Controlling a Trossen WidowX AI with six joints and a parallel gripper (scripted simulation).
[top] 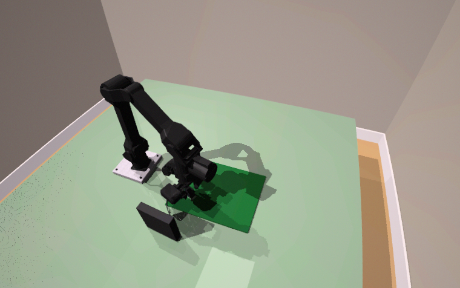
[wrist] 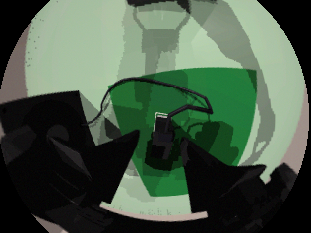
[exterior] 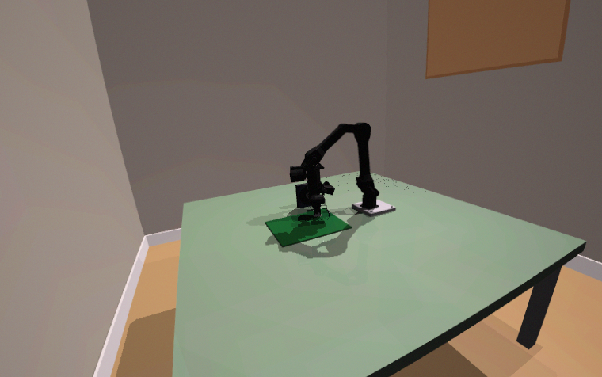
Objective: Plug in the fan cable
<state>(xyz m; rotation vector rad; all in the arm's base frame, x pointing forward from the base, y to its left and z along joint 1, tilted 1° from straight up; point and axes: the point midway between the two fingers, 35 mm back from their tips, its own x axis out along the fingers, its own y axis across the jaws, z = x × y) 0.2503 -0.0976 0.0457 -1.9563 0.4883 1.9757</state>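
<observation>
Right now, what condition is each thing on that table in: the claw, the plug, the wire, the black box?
Gripper: open, fingers either side of the plug, gaps visible.
Plug: upright on the green board, not gripped.
Cable: slack, looping over the board's edge.
Fan: standing on its edge beside the board.
</observation>
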